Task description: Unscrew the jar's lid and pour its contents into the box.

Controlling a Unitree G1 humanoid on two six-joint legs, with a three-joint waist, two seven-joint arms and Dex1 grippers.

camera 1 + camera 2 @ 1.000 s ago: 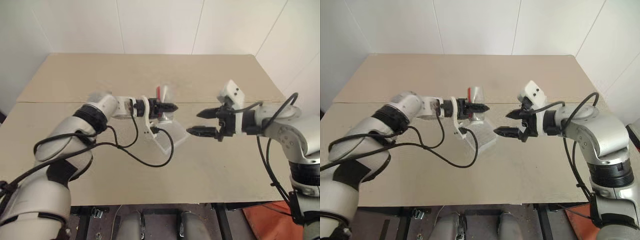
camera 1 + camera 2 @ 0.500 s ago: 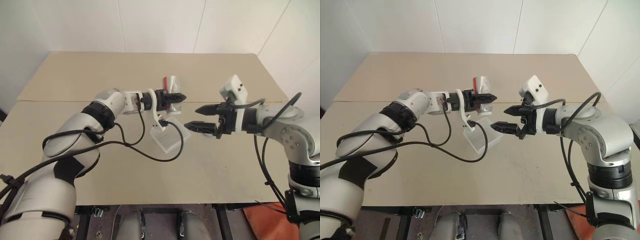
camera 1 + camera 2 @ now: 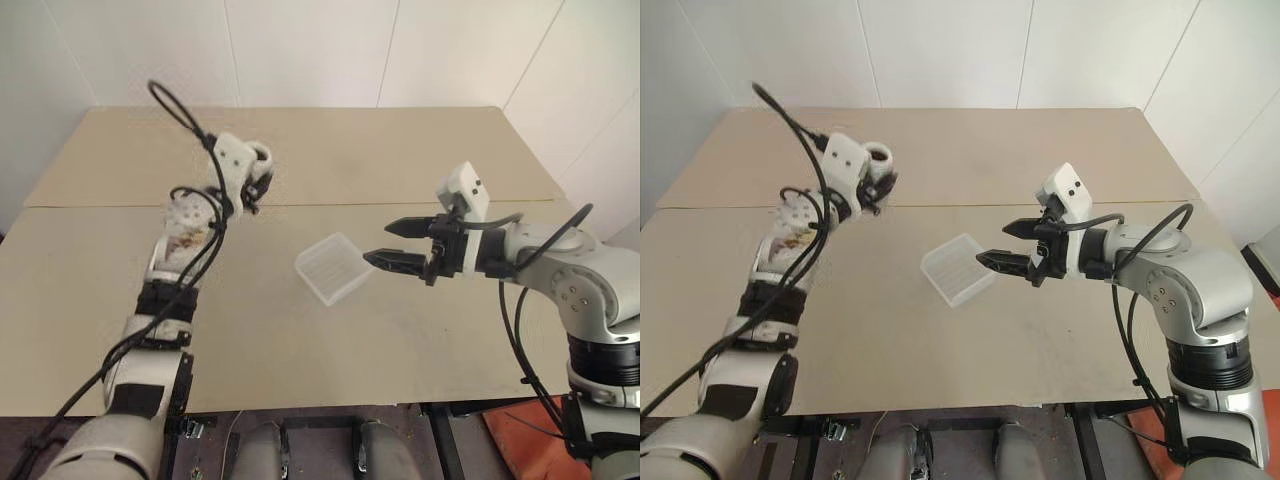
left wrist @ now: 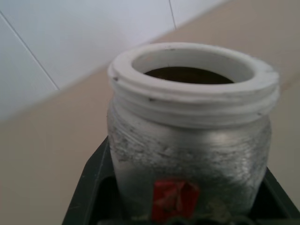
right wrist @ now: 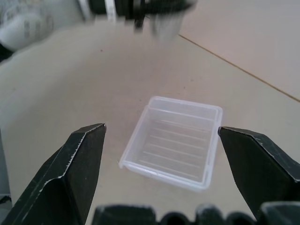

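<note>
On my left, the left claw is raised above the far left part of the tabletop, its black fingers clamped on the jar. In the left wrist view the jar stands upright in that grip, its white threaded neck bare with no cap on it, its silvery-grey wall scuffed, and a red mark low on the side next to the fingers. Inside the mouth I see only a dark brown-looking interior; I cannot make out separate bits of contents. Moving toward the middle, the box lies flat on the tabletop, turned corner-on to me, its ribbed bottom showing through the clear plastic; it looks empty. It is well apart from the jar, lower and to the right of it. On the right, the right claw hovers just beside the box's right corner, pointing toward it with its two black fingers spread wide and nothing between them. In the right wrist view the box sits framed between those fingers, with the left claw blurred beyond it.
</note>
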